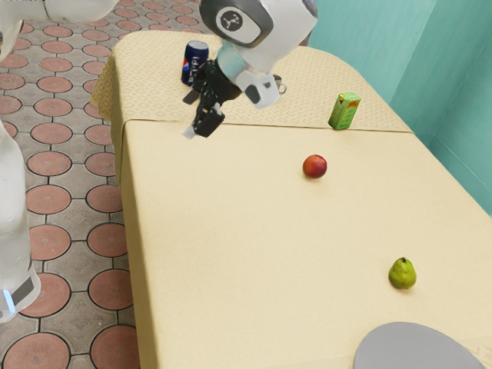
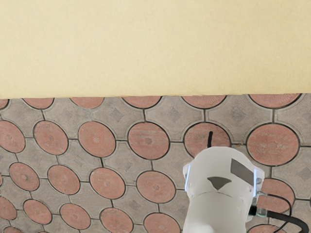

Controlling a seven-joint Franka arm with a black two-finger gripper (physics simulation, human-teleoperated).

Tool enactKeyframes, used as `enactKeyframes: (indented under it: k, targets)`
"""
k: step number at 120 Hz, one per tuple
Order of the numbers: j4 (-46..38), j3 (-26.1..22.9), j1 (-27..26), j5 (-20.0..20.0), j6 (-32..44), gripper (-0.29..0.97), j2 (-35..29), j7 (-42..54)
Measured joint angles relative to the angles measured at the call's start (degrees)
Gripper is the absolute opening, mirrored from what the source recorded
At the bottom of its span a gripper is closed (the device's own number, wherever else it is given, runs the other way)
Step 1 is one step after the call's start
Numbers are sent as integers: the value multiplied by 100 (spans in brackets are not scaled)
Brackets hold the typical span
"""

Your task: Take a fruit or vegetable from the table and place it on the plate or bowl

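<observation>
The floor (image 1: 69,200) of round reddish tiles ran along the 9 o'clock side of the exterior view, and a teal wall (image 1: 384,38) closed off the 1 o'clock corner. The table (image 1: 231,246), under a pale yellow cloth, stretched from 12 o'clock down to 6 o'clock, with a seam crossing it in its far part. The white arm (image 1: 254,31) came in at 12 o'clock and bent down over that seam.

A grey plate (image 1: 415,347) lay at the table's 5 o'clock end, cut off by the exterior view's edge, with nothing on it. The black hand (image 1: 201,123) hung above the seam near the table's 9 o'clock edge, tilted toward 7 o'clock. Whether it was released or clenched I could not tell, and no object was seen in it.

A blue can (image 1: 194,61) stood upright at 12 o'clock from the hand. A green carton (image 1: 344,111) stood upright well apart from the hand at 3 o'clock, just beyond the seam. The green pear (image 1: 402,273) sat on the cloth near the plate, at 12 o'clock from it and not touching it. The red fruit (image 1: 314,166) rested on the cloth at 7 o'clock from the carton, well apart from the pear, the plate and the hand.

In the wrist view, the table's cloth edge (image 2: 146,43) met the tiled floor (image 2: 97,141), with the robot's white base (image 2: 221,194) standing on the tiles.
</observation>
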Motion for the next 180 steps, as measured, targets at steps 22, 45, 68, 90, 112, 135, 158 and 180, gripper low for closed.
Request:
enactKeyframes:
  k: [22, 45, 68, 90, 112, 135, 158, 180]
  targets:
    - [548, -65, -37, 445, 2188, 68, 1107, -231]
    - [3887, 532, 118, 772, 3196, 68, 3986, -97]
    - [4899, 770, 464, 370, 3596, 68, 5074, 279]
    - [5045, 766, 652, -334, 3749, 68, 5398, 614]
    - [5002, 790, 820, -604, 3805, 68, 5520, 855]
    - [5172, 783, 906, -683, 3824, 68, 5797, 1039]
    - [6265, 743, 945, -694, 3850, 68, 6505, 1186]
    - [6358, 726, 933, -704, 3871, 68, 6566, 1291]
